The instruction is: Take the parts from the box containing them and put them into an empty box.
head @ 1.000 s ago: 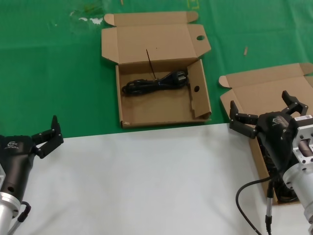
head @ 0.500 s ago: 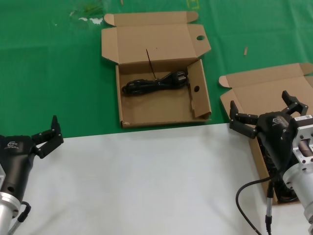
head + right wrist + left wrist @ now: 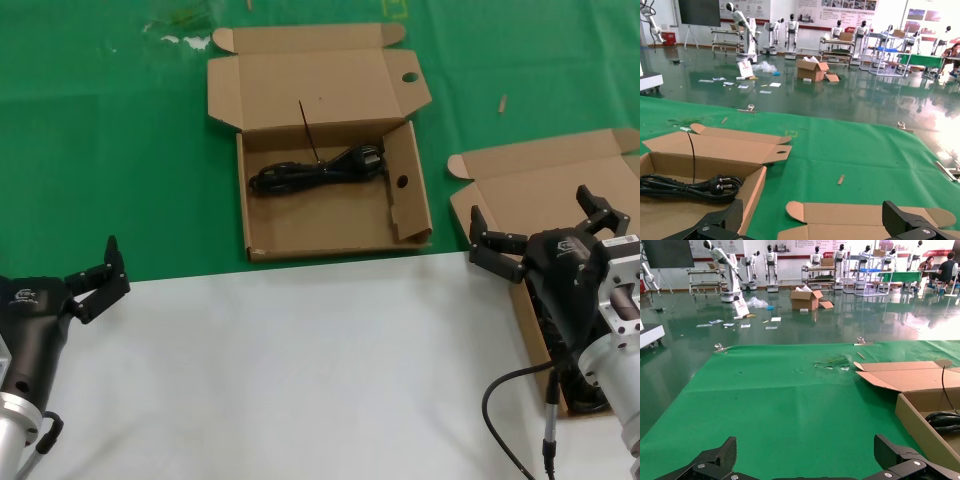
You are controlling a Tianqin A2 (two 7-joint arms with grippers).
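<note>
Nothing moved; cord far from tools.

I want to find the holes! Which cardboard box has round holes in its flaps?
The box with round holes in the middle of the green cloth, holding one black cord. The plain-lidded box under the right hand shows none.

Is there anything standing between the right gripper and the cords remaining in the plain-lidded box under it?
Nothing visible does. The right gripper hangs open directly over the plain-lidded box; its arm hides most of the interior.
</note>
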